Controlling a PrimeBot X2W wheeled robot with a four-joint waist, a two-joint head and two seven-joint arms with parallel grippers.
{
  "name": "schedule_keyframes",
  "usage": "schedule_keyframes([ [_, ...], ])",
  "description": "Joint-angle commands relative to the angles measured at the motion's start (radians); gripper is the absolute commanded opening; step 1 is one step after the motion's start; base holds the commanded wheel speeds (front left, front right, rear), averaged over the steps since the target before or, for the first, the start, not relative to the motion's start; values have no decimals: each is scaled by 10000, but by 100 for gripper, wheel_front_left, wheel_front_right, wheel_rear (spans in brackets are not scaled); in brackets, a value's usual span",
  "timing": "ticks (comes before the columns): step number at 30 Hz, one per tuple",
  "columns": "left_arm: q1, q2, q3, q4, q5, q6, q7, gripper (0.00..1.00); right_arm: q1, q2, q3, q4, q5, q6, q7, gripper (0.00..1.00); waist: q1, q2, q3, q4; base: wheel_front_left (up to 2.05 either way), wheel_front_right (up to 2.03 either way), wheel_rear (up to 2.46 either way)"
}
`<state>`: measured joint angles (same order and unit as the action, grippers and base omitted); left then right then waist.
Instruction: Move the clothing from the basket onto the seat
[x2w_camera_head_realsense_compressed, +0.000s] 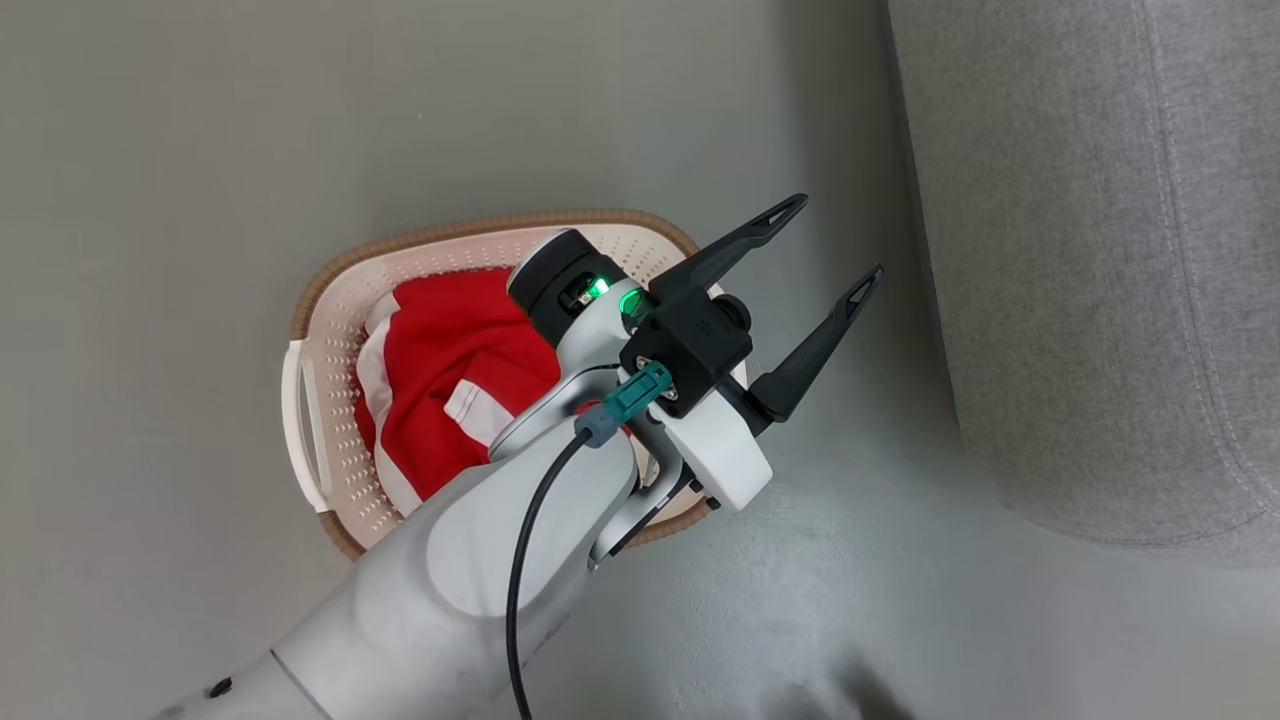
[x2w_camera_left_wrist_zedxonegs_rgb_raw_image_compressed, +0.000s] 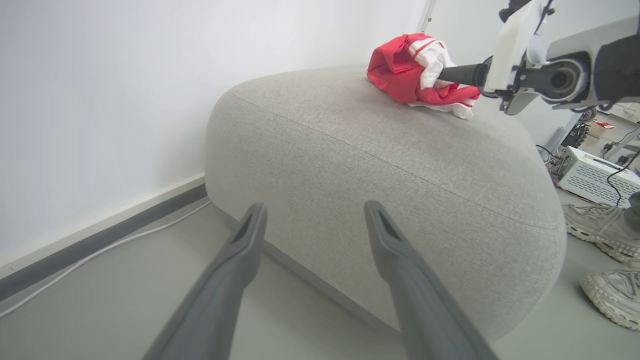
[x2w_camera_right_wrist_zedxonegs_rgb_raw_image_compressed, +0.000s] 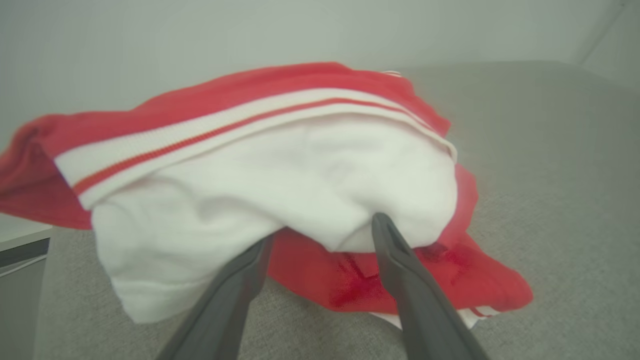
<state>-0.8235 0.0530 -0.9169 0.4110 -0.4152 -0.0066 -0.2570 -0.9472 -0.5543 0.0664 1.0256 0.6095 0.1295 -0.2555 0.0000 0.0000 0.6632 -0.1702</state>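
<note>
One red clothing piece (x2w_camera_head_realsense_compressed: 450, 350) with white panels lies in the cream basket (x2w_camera_head_realsense_compressed: 500, 228) on the floor. My left gripper (x2w_camera_head_realsense_compressed: 835, 240) hovers above the basket's right side, open and empty, fingers pointing toward the grey seat (x2w_camera_head_realsense_compressed: 1100, 250). In the left wrist view the same open gripper (x2w_camera_left_wrist_zedxonegs_rgb_raw_image_compressed: 315, 207) faces the seat's side (x2w_camera_left_wrist_zedxonegs_rgb_raw_image_compressed: 390, 165). The other red-and-white clothing piece (x2w_camera_left_wrist_zedxonegs_rgb_raw_image_compressed: 400, 70) rests bunched on top of the seat. My right gripper (x2w_camera_left_wrist_zedxonegs_rgb_raw_image_compressed: 450, 75) reaches into it. Up close, the right gripper (x2w_camera_right_wrist_zedxonegs_rgb_raw_image_compressed: 324, 229) stands open, tips in front of the white fabric (x2w_camera_right_wrist_zedxonegs_rgb_raw_image_compressed: 300, 170).
A person's pale sneakers (x2w_camera_left_wrist_zedxonegs_rgb_raw_image_compressed: 600, 230) stand on the floor past the seat's right end, beside a white perforated box (x2w_camera_left_wrist_zedxonegs_rgb_raw_image_compressed: 595, 177) with cables. A wall with a dark baseboard and a white cord (x2w_camera_left_wrist_zedxonegs_rgb_raw_image_compressed: 100, 250) runs left of the seat. Grey floor surrounds the basket.
</note>
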Motion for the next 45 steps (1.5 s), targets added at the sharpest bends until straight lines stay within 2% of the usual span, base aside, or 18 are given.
schedule_keyframes([
  [1, 140, -28, 241, -284, -45, 5, -47, 100, 486, -450, 193, -280, 162, 12, -30, 100, 0, 0, -147, 25, 0, 0, 0],
  [8, 606, -28, 650, -329, -28, -35, -47, 100, 1601, -854, 1696, -1695, 1394, 12, -58, 100, 0, 0, -869, 175, 0, 0, 0],
  [15, 1365, -28, 1345, -397, 59, -65, -47, 100, 2313, -695, 2174, -3184, 1328, 12, -61, 100, 0, 0, -1764, 357, 0, 0, 0],
  [31, 3579, -28, 3852, -590, 839, 198, -47, 100, 3609, 323, 2211, -5562, 405, 12, -62, 100, 0, 0, -3860, 1371, 0, 0, 0],
  [39, 4729, -28, 5688, -706, 1359, 393, -47, 100, 4514, 986, 1992, -6339, -96, 12, -62, 100, 0, 0, -4688, 1838, 0, 0, 0],
  [45, 5348, -28, 6570, -803, 1719, 528, -47, 100, 5057, 1357, 1865, -6845, -390, 12, -62, 100, 0, 0, -5094, 1947, 0, 0, 0],
])
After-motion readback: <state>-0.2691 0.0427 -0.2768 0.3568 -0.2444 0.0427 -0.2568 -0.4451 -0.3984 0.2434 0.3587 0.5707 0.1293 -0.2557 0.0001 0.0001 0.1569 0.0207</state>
